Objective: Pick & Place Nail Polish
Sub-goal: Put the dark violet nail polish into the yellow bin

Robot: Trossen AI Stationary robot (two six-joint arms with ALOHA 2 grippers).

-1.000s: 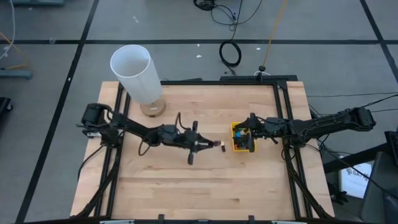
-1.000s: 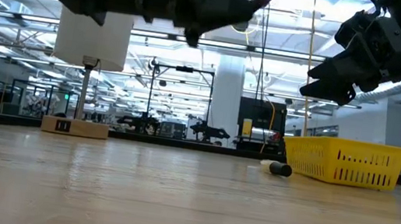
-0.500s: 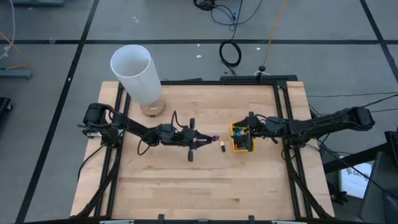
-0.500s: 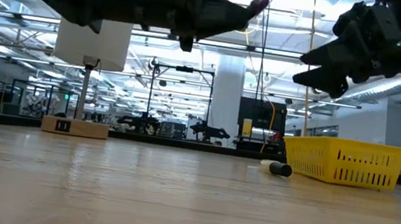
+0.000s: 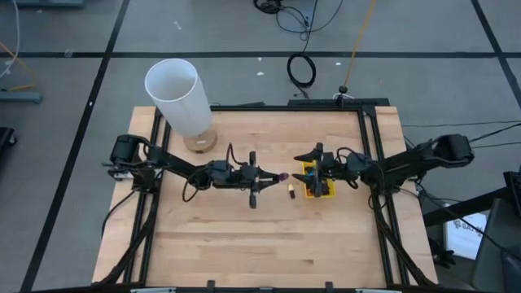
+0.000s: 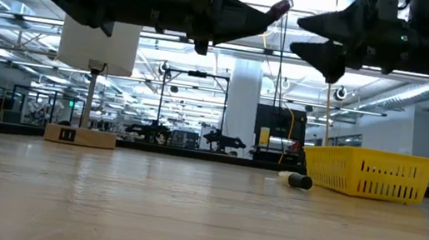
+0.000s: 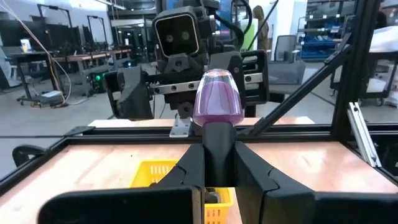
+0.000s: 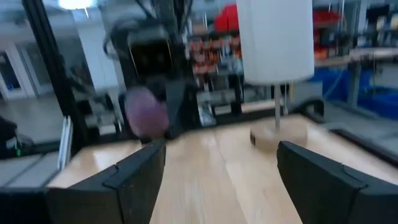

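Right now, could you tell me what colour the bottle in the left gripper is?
Purple bottle, clearest in the left wrist view.

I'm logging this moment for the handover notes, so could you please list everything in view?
Purple nail polish bottle: one, held above the table by its dark cap.
Loose bottle: one, dark cap, lying on the table beside the bin.
Yellow bin: one, right of centre, holding more bottles; count unclear.
White cylinder: one, on a wooden base at the far left corner.
Wooden table: one, light.
Left gripper: fingers shut on the purple bottle.
Right gripper: fingers open, above the bin.
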